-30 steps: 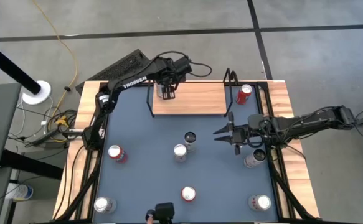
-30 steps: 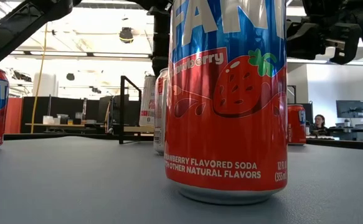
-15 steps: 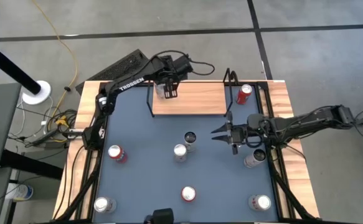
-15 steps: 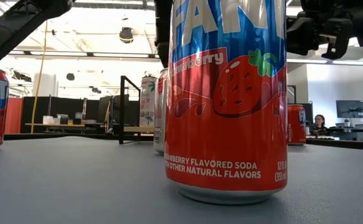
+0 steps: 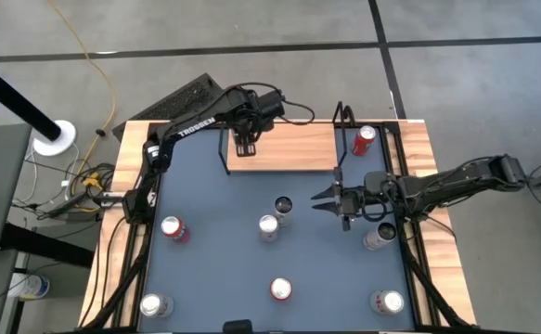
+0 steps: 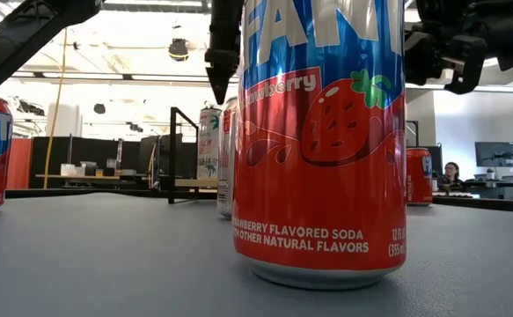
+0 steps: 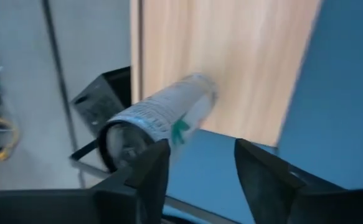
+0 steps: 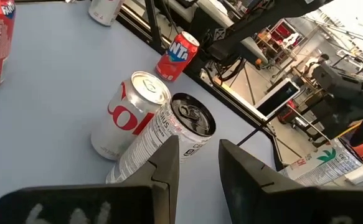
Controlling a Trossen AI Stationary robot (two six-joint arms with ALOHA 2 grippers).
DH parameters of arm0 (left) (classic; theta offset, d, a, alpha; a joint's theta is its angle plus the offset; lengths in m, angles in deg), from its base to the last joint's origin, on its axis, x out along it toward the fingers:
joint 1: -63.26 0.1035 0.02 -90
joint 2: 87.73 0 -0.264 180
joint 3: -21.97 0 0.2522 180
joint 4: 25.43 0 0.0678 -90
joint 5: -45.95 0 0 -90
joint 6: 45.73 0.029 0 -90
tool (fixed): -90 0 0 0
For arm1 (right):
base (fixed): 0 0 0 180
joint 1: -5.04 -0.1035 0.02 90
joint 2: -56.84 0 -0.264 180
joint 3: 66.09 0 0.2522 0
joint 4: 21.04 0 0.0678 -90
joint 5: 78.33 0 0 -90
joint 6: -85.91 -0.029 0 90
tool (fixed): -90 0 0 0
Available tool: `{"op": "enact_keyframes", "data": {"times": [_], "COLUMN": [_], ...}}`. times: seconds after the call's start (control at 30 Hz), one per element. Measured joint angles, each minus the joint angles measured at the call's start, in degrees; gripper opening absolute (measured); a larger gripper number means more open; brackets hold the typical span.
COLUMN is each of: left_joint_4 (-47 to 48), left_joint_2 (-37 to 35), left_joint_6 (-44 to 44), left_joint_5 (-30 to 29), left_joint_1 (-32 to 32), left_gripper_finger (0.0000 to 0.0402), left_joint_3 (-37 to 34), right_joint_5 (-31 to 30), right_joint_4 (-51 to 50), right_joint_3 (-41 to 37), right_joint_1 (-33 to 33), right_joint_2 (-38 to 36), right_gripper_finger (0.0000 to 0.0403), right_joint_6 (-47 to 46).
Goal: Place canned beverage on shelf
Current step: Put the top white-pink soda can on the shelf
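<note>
On the far-left end of the small light-wood shelf [image 5: 284,148] stands a silver-white beverage can [image 7: 162,115], just below the left gripper [image 5: 248,141], whose fingers are closing, holding nothing. Right gripper [image 5: 318,198] hovers mid-table, slightly parted, empty.

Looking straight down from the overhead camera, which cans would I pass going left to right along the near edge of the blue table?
Silver-topped can at the near left corner → red can near the middle → silver-topped can at the near right corner.
</note>
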State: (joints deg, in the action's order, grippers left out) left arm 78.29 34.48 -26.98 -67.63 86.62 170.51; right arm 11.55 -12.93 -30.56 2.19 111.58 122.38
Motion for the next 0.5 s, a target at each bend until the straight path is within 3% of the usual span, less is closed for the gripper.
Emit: {"op": "enact_keyframes", "data": {"times": [0.1, 0.3, 0.5], "left_joint_4": [0.03, 0.03, 0.04], "left_joint_2": [-0.04, -0.06, -0.07], "left_joint_6": [-0.44, -1.89, -0.65], "left_joint_5": [-3.41, -3.14, 8.31], "left_joint_1": [0.33, 1.42, 1.98], "left_gripper_finger": [0.0133, 0.0087, 0.0010], "left_joint_3": [0.00, 0.00, 0.00], "right_joint_5": [0.00, 0.00, 0.00], "right_joint_4": [-0.30, -0.36, -0.36], "right_joint_3": [0.01, 0.02, 0.00], "right_joint_1": [0.00, 0.00, 0.01], "right_joint_2": [-0.02, -0.02, -0.02], "right_gripper_finger": [0.0111, 0.0111, 0.0111], "right_joint_6": [0.00, 0.00, 0.00]}}
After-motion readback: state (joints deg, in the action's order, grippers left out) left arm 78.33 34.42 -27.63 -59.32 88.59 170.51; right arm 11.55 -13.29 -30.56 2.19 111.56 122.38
